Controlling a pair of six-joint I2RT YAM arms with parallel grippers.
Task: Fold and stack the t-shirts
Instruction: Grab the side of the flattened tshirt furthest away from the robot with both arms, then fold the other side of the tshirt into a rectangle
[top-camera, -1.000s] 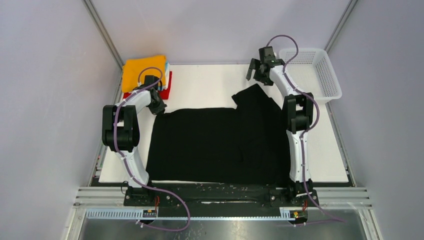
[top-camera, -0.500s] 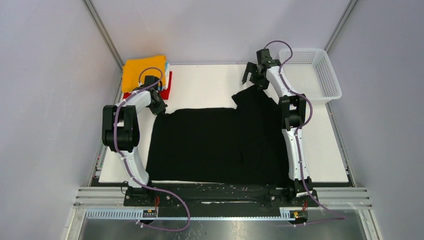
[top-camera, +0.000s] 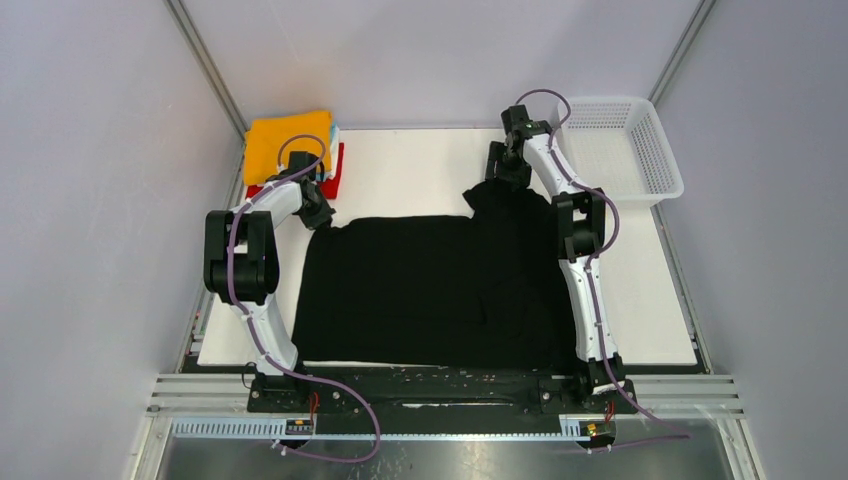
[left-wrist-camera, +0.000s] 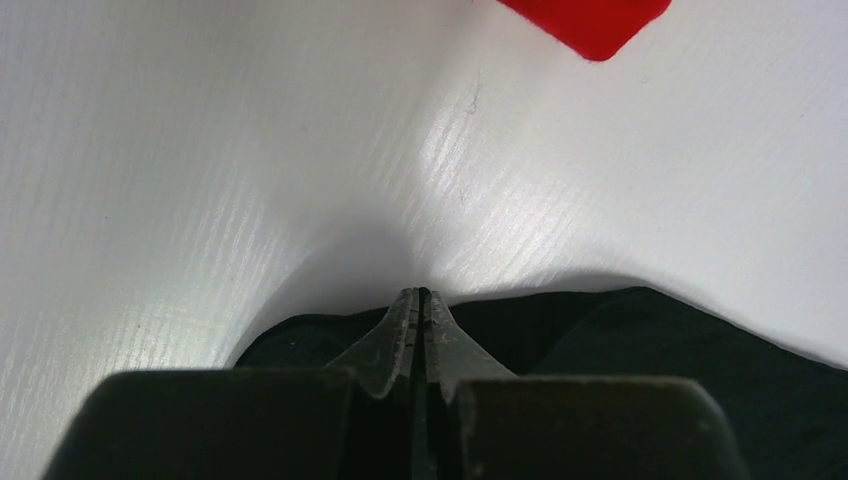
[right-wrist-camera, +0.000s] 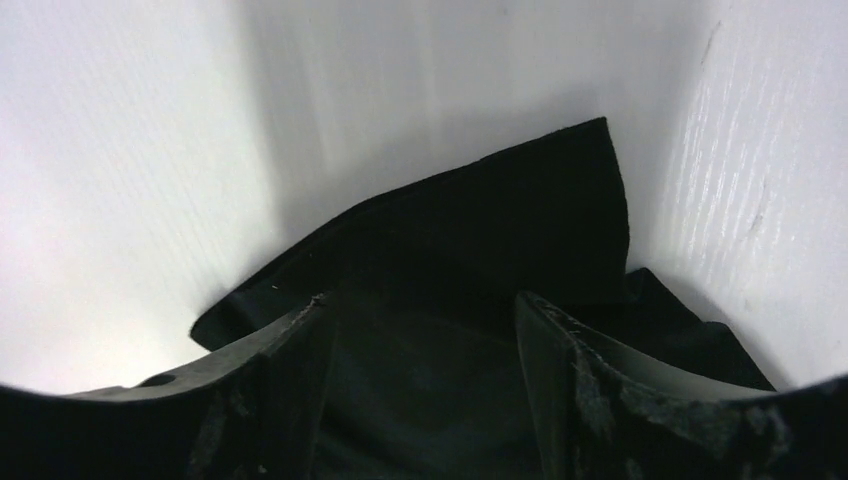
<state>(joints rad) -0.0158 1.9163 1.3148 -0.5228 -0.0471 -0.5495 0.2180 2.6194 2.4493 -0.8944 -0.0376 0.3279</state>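
Left gripper (top-camera: 316, 212) unchanged: jaws pressed tight together, apparently pinching the corner of the black t-shirt (top-camera: 430, 285) at its tips, with the rest spread flat behind it. Right gripper (top-camera: 498, 170) has dropped onto the sleeve flap and started narrowing. Its fingers are still apart with cloth between them, nothing gripped yet. Second corner nearly taken, so the fold looks close.

This is a robotics lab test cell: plain pale walls (top-camera: 100, 150) and aluminium framing (top-camera: 207, 65) enclose a white table (top-camera: 420, 165) with two robot arms (top-camera: 240, 260) bolted at its near edge.
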